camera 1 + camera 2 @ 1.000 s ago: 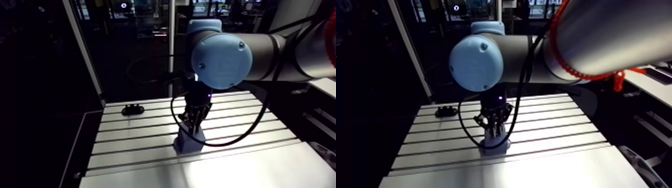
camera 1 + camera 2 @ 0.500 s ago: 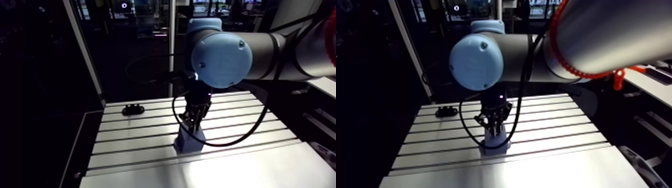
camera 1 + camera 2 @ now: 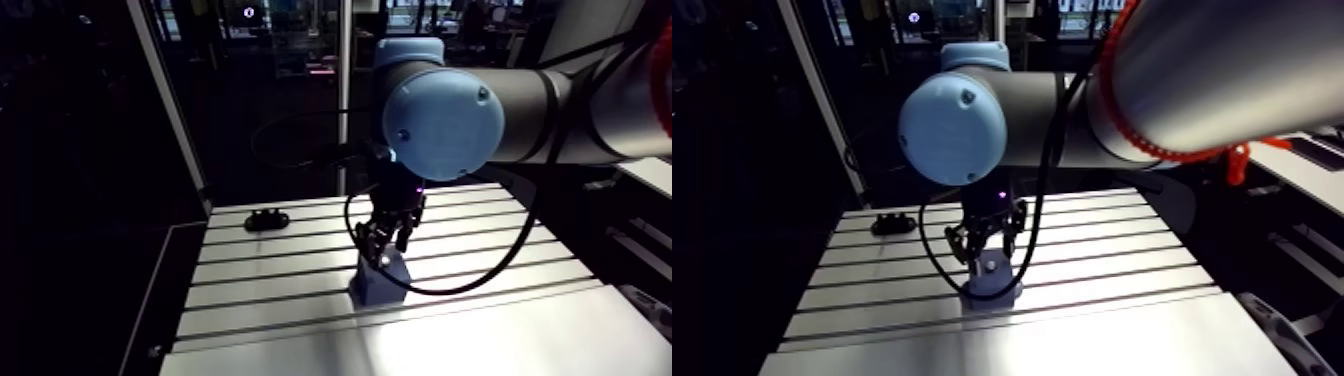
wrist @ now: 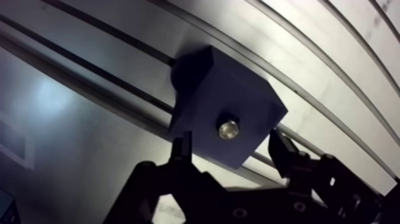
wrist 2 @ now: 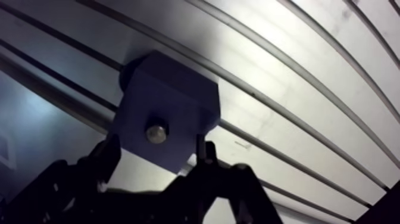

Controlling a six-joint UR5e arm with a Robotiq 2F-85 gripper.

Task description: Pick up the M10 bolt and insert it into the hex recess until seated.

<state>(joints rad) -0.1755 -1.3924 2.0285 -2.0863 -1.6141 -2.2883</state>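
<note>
**Arm view, stereo pair.** Mounted on the arm's upper link, above and behind the wrist. Faces down and forward across the table (image 3: 260, 270). Middling range, with the gripper (image 3: 388, 250) small at centre.

**Wrist view, stereo pair.** Mounted on the wrist. Faces down past the fingers (image 4: 284, 154). Close range, with the blue block (image 4: 238, 95) filling the middle.

**Shared ground.** The blue block, the fingers above it, and the table's slots on either side.
</note>
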